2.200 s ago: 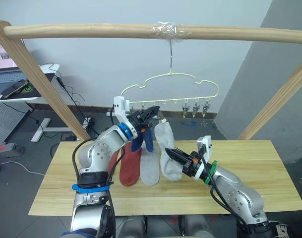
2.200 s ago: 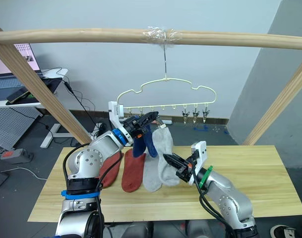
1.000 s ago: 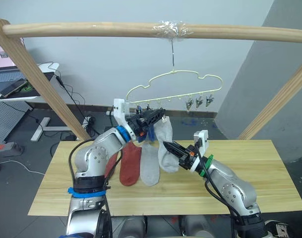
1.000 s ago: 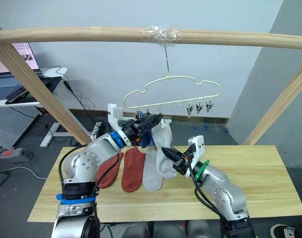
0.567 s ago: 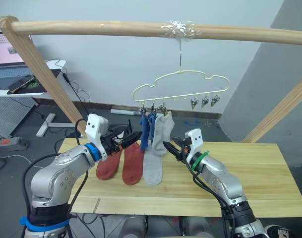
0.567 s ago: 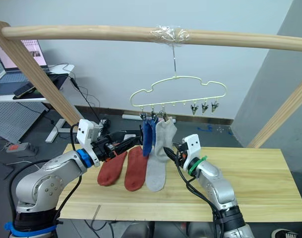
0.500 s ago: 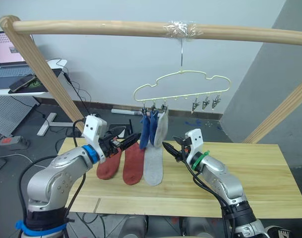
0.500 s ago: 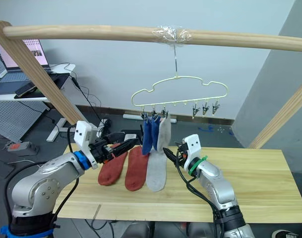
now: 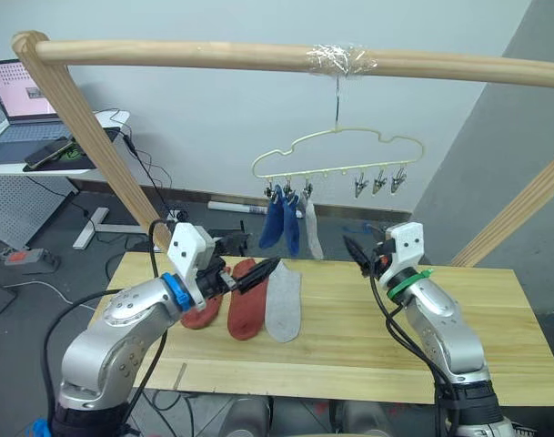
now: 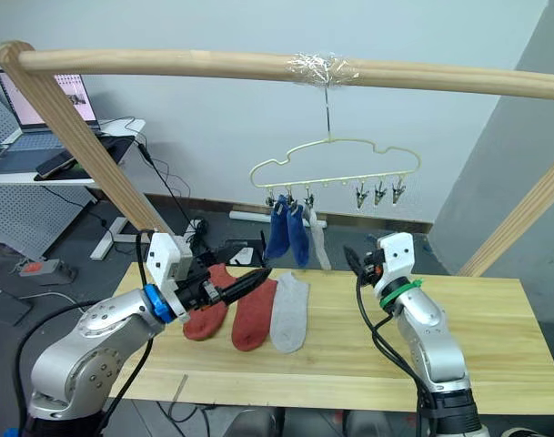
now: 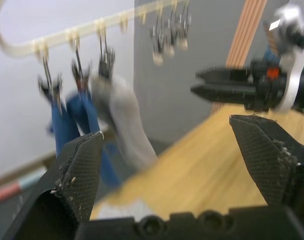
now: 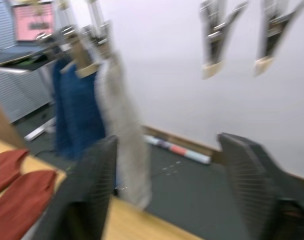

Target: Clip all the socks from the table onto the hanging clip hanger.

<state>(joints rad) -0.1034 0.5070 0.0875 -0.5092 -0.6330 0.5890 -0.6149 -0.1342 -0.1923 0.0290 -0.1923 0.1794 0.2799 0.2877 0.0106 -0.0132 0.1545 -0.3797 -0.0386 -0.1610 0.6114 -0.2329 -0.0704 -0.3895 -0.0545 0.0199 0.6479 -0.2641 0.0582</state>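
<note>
Socks (image 9: 266,305) on wooden table (image 9: 495,337) | pole (image 9: 213,53) overhead | laptop (image 9: 22,91) behind

A robotics lab or test room: a plain wooden desk (image 9: 495,337) stands under a rough frame of thick wooden poles (image 9: 258,56) taped at the middle, with bare white walls, a grey floor strewn with loose cables (image 9: 140,173), and a side workstation carrying a laptop (image 9: 22,91)

both claws agape — left claw (image 11: 176,145), right claw (image 12: 171,175)
</note>
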